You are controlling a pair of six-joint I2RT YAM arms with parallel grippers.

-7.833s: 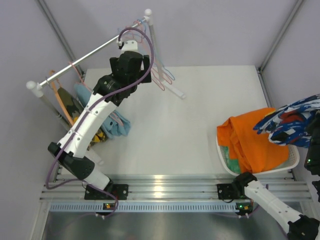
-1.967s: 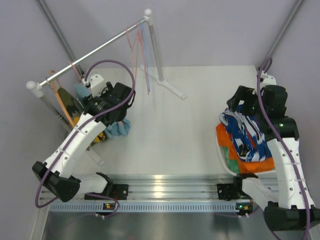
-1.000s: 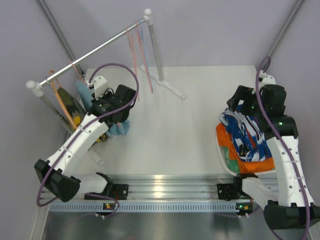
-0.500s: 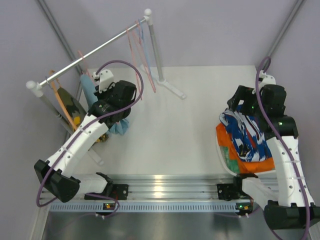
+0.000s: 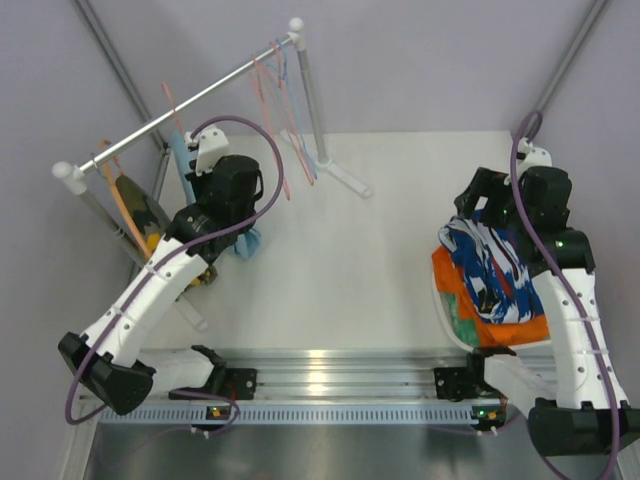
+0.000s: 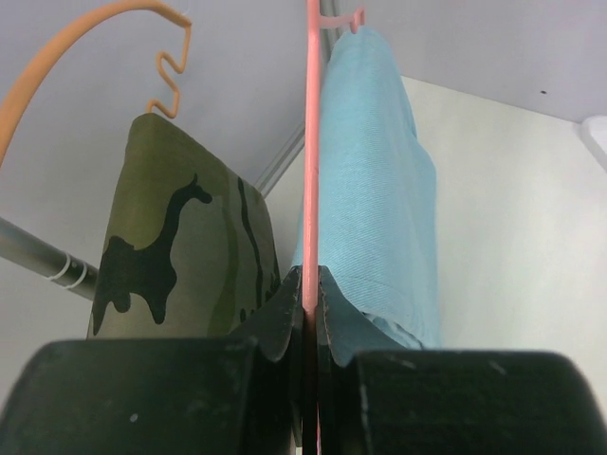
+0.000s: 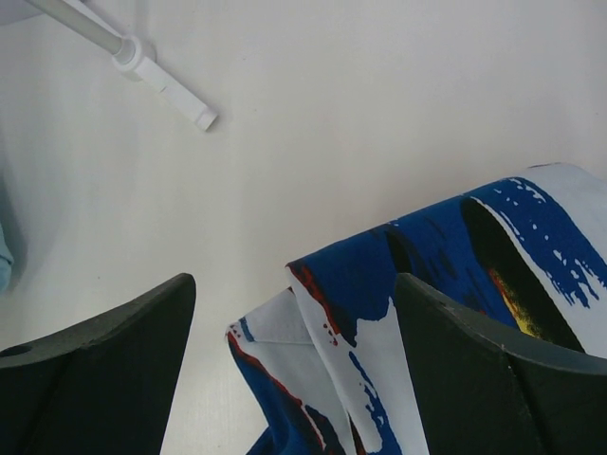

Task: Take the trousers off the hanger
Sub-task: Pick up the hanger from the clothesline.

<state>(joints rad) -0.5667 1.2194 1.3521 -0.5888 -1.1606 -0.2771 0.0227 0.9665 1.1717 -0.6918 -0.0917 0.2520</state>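
The white table [image 5: 400, 220] is left bare across its wide middle, between the clothes rail [image 5: 200, 98] slanting over its far left corner and the basket [image 5: 443, 303] at its right edge, where the blue-and-white patterned trousers [image 5: 490, 265] are piled over the orange trousers [image 5: 515, 320] and mint green trousers [image 5: 461, 320]. On the rail, the light blue trousers [image 6: 379, 190] are hung on a pink hanger [image 6: 310, 142] beside the camouflage trousers [image 6: 180, 237] on an orange hanger [image 6: 76, 38], and the pink hanger is pinched between the closed fingers of the left gripper [image 6: 310, 303]. The right gripper [image 7: 289, 294] is held spread wide just above the patterned pile, with nothing gripped.
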